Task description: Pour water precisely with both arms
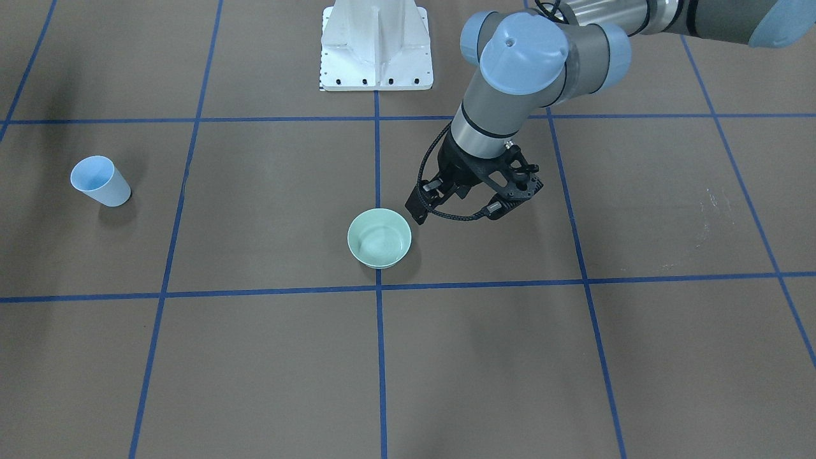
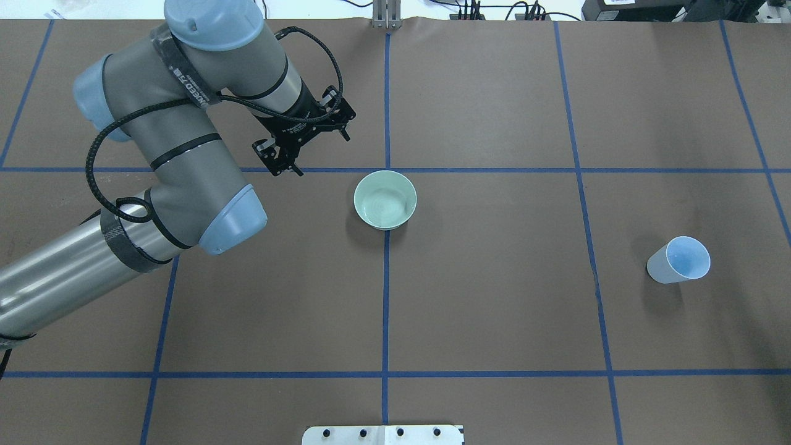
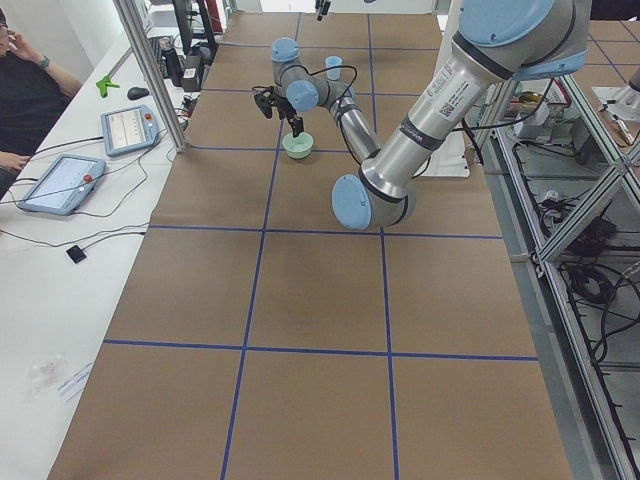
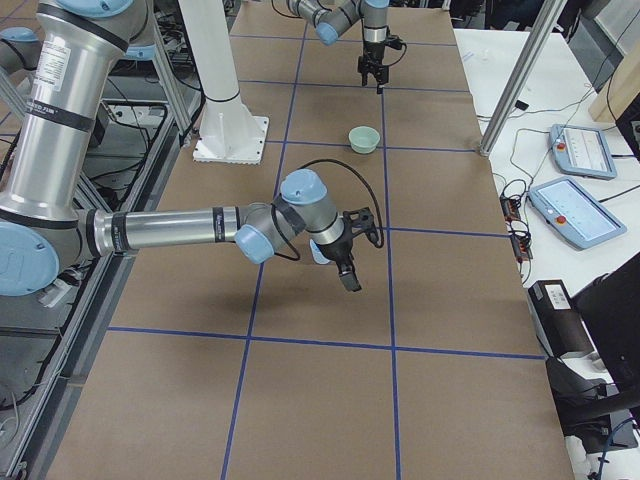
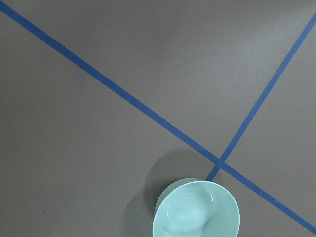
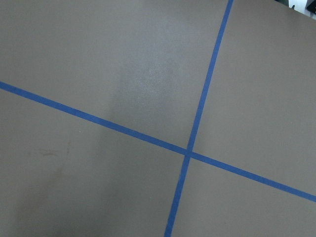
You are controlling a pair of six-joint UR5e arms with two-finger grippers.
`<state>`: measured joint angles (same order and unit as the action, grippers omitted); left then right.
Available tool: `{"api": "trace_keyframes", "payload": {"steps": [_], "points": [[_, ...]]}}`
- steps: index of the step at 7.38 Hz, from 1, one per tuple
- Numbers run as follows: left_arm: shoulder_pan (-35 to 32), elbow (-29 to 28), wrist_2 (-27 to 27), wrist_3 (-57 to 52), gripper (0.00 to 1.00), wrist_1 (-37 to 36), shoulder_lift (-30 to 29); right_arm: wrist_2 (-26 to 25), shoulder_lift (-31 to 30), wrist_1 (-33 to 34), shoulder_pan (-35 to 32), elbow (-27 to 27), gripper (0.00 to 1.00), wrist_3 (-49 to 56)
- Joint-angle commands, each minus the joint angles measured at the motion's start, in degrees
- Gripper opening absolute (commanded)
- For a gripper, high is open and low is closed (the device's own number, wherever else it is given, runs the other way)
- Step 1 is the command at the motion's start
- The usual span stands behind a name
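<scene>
Though apart, two arms (image 4: 180, 228), one bowl (image 2: 361, 207)

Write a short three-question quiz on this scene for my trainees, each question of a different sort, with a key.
1. True or false: the left pincer is gripping the pale green bowl.
2. What does the bowl sit on? A) a blue tape line; B) a white pedestal; C) a tablet.
3. Fill in: the light blue cup stands on the robot's ___ side of the table.

Key: 1 false, the pincer is beside the bowl and holds nothing; 2 A; 3 right.
</scene>
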<state>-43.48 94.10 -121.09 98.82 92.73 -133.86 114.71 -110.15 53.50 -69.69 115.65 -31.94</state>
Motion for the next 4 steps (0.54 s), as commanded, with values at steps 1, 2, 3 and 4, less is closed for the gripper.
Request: {"api": "trace_keyframes", "payload": {"steps": [1,2,3,4], "points": [[-0.47,0.38,0.15,-0.12,1.0,-0.36,0.61,-0.62,-5.58,-9.69,3.14,3.27,1.0,-9.71],[-0.47,0.38,0.5,-0.12,1.0,-0.36,1.4,-0.88,-6.82,-11.3,4.37,3.53,1.0,-11.12],[-0.38,0.38,0.59,-0.12,1.0,-0.36,1.49,-2.28,-7.09,-11.4,6.39,4.32,0.99,-15.57],[-0.38,0.9,0.68,-0.12,1.0,-0.36,2.45,-9.08,-7.53,-11.4,12.5,5.63,0.99,-22.05]]}}
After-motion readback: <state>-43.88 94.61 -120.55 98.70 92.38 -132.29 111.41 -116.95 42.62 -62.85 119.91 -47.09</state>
